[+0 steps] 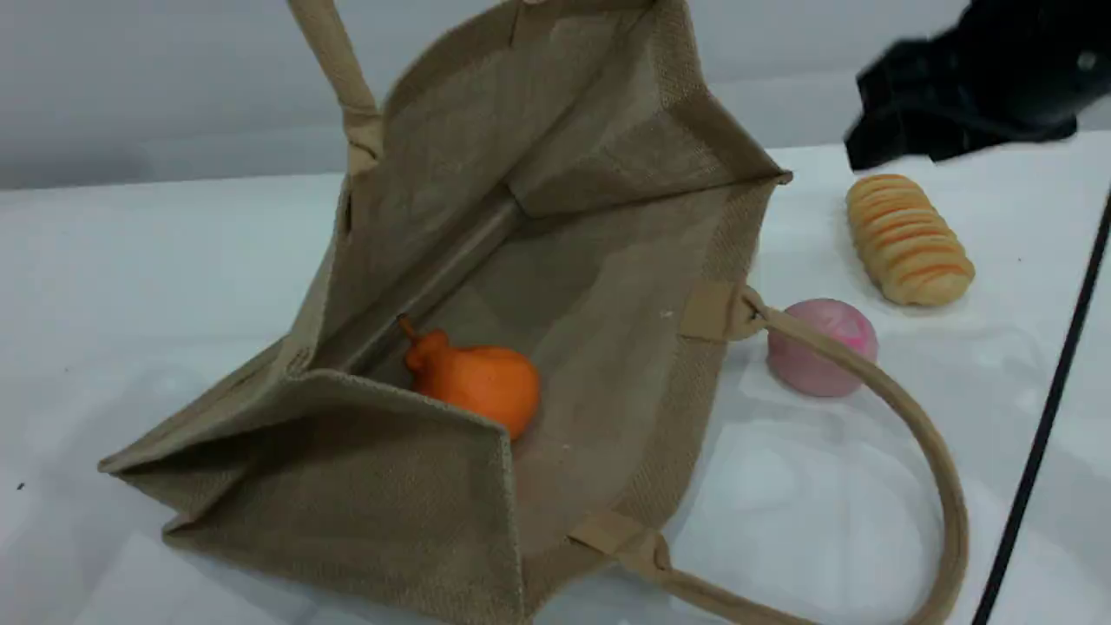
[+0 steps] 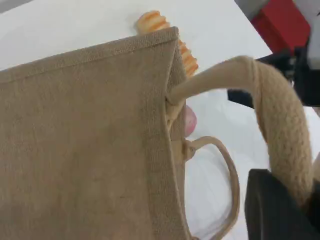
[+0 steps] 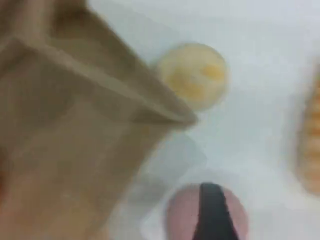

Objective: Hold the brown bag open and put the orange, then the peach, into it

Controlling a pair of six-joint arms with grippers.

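Observation:
The brown bag (image 1: 599, 260) stands open on the table. Its rear handle (image 1: 334, 61) is pulled up out of the scene view. In the left wrist view my left gripper (image 2: 295, 197) is shut on that thick rope handle (image 2: 280, 115), one black fingertip (image 2: 272, 210) showing. The orange (image 1: 477, 382) lies inside on the bag's floor. The peach (image 1: 820, 347) rests on the table just right of the bag, behind the front handle (image 1: 933, 460). My right gripper (image 1: 894, 143), a dark blur at the top right, is open and holds nothing. Its fingertip (image 3: 212, 215) hangs over the peach (image 3: 175, 215).
A striped bread loaf (image 1: 907, 239) lies beyond the peach. A round cream bun (image 3: 192, 75) sits behind the bag's corner (image 3: 75, 125) in the right wrist view. A black cable (image 1: 1041, 417) runs down the right side. A red object (image 2: 282, 22) stands off the table.

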